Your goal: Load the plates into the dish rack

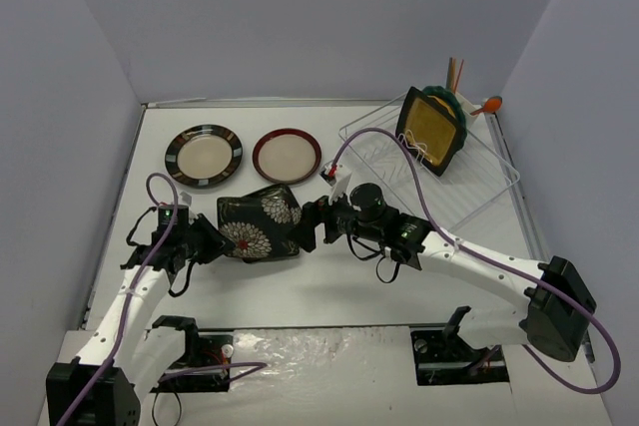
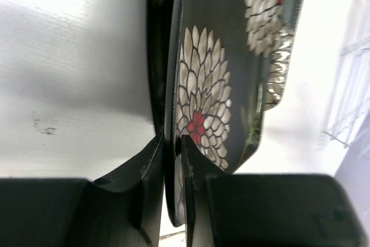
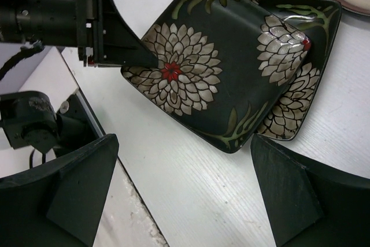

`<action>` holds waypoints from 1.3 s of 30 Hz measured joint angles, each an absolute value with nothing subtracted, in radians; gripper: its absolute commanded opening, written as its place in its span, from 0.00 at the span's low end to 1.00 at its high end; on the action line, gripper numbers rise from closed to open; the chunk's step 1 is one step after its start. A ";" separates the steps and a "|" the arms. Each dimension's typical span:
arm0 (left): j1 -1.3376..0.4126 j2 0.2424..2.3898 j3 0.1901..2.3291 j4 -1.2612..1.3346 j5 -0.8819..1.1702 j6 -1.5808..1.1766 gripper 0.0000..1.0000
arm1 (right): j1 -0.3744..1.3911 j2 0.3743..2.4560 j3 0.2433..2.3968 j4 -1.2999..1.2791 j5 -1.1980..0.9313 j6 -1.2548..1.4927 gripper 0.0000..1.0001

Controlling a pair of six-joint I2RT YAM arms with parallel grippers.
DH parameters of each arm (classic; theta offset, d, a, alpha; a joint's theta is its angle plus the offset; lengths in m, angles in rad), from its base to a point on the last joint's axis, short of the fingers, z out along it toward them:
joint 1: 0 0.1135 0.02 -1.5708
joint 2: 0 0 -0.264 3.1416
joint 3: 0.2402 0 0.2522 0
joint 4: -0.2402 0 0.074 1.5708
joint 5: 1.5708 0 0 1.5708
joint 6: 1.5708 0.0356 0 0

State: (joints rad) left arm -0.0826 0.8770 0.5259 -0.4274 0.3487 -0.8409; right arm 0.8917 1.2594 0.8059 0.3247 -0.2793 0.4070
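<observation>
Left tool (image 2: 172, 142) pinches the rim of a glossy black square floral plate (image 2: 215, 79); right tool (image 3: 185, 192) gapes wide just beside it.

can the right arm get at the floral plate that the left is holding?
Probably yes. The right end effector is open, right beside the floral plate's free edge, with nothing between them. The left end effector is shut on the opposite edge.
</observation>
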 measured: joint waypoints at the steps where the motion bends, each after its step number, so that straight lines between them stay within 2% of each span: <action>1: -0.083 0.862 0.526 -0.425 0.352 -0.849 0.00 | 0.892 1.269 0.806 0.331 -0.274 0.423 0.95; 12: -0.083 0.805 0.526 -0.404 0.377 -0.925 0.00 | 0.870 1.356 0.806 0.370 -0.210 0.604 0.96; 20: -0.083 0.798 0.542 -0.360 0.414 -0.975 0.00 | 0.711 1.419 0.823 0.421 -0.288 0.711 0.95; 27: -0.083 0.797 0.561 -0.264 0.460 -1.032 0.00 | 0.677 1.502 0.857 0.431 -0.367 0.758 0.95; 34: -0.087 0.797 0.561 -0.121 0.514 -1.094 0.00 | 0.656 1.585 0.907 0.481 -0.435 0.798 0.89; 39: -0.091 0.797 0.561 -0.050 0.543 -1.127 0.00 | 0.649 1.636 0.959 0.513 -0.469 0.812 0.80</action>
State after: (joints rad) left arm -0.0911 0.7975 0.5613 -0.0503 0.5432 -1.1274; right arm 0.6491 1.6362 0.9589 0.5131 -0.4693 0.8121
